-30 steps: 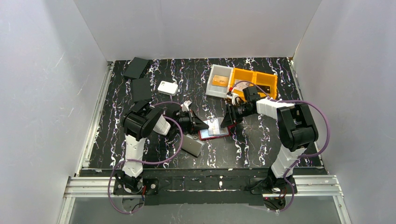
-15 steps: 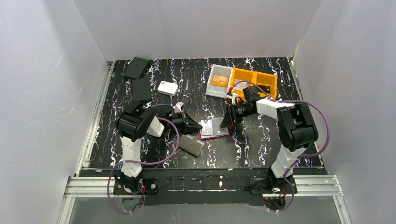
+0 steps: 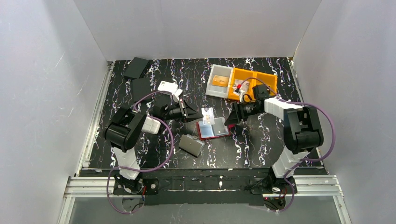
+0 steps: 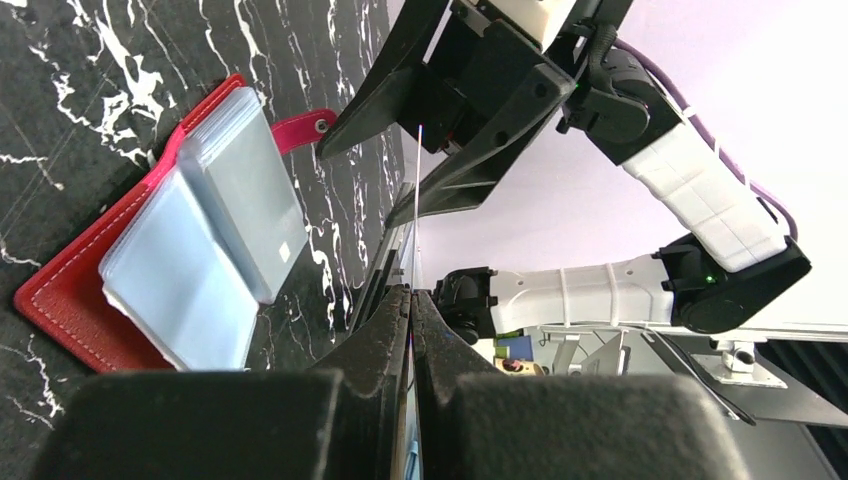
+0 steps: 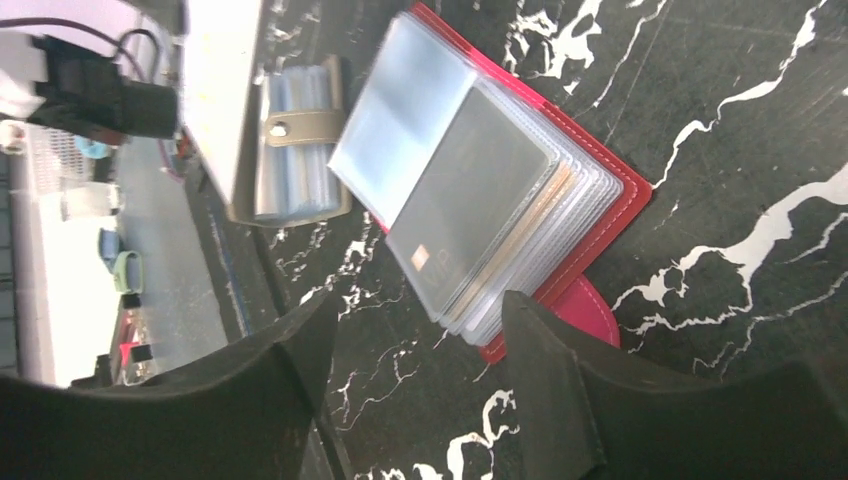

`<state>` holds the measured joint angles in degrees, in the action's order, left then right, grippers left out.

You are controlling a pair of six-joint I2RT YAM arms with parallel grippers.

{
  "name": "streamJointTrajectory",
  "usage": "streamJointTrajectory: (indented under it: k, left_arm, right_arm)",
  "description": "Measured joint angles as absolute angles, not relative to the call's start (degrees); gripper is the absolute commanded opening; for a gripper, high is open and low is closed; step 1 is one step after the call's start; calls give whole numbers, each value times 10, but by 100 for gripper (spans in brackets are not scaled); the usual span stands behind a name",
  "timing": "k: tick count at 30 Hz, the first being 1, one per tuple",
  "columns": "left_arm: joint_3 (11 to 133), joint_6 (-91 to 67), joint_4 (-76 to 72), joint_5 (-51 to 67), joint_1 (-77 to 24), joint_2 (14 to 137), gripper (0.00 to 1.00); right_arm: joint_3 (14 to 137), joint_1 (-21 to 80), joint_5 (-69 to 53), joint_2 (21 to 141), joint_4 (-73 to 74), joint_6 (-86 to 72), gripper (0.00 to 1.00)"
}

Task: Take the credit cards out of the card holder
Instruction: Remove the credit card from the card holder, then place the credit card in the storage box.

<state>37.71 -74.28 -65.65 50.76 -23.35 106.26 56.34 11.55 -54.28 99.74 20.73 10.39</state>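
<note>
Overhead, the dark red leather booklet-style card holder [image 3: 214,129] lies open on the black white-veined table [image 3: 261,140] between the two arms, its clear sleeve pages facing up. The left gripper [image 3: 196,113] hangs at the holder's far left corner, fingers closed on a thin silver-grey plastic credit card [image 3: 208,115] that is lifted clear of the sleeves. The right gripper [image 3: 230,120] sits at the holder's right edge, fingers spread and holding nothing. A flat grey rectangular case [image 3: 191,145] lies near the holder's left side. An orange plastic bin [image 3: 254,80] stands well behind.

From the left wrist, the left gripper [image 4: 412,295] is pressed together on the card [image 4: 416,200], which shows edge-on as a pale line. The holder [image 4: 60,290] lies low on the left.

From the right wrist, the right gripper [image 5: 418,305] stands wide and empty, with the holder [image 5: 615,205] just beyond its fingertips. A dark grey card [image 5: 480,195] fills the top sleeve, and gold-coloured edges show beneath it.
</note>
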Motion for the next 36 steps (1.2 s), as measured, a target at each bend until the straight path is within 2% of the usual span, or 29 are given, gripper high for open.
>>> streamJointTrajectory:
  k: [3,8,13,18,19,20,22,25,26,27,29,32,34,36]
  left_arm:
    - [384,-747,-657,513,-234,1062,0]
    - [404,-757,-655,516,-248,1062,0]
    - [442,-768,-656,515,-277,1062,0]
    - [464,-773,-656,511,-301,1069,0]
    - [467,-773,-656,510,-305,1071,0]
    - [470,-774,-656,509,-308,1075,0]
    - [474,-776,-656,505,-314,1082,0]
    - [477,-777,-655,501,-318,1090,0]
    - [477,-777,-655,500,-319,1091,0]
    - [477,-776,-654,500,-320,1092,2]
    - [477,-776,-650,495,-320,1093,21]
    - [476,-775,-649,486,-319,1093,43]
    - [466,-771,-653,478,-313,1089,50]
    - [439,-765,-650,471,-297,1072,51]
  right_arm:
    - [563,87,-592,985,209,102,83]
    - [555,67,-655,961,150,26,85]
    - [542,74,-686,961,74,-74,84]
    - [542,81,-706,961,26,-130,76]
    - [541,83,-711,961,10,-145,71]
    - [540,83,-713,961,0,-154,62]
    - [535,84,-716,961,-22,-172,35]
    - [530,84,-722,961,-48,-200,8]
    - [528,84,-725,961,-56,-212,1]
    - [528,84,-729,961,-61,-217,1]
    - [528,83,-740,961,-71,-229,1]
    - [530,83,-743,961,-72,-224,1]
    - [550,81,-737,961,-17,-178,1]
    - [606,76,-717,967,93,-88,1]
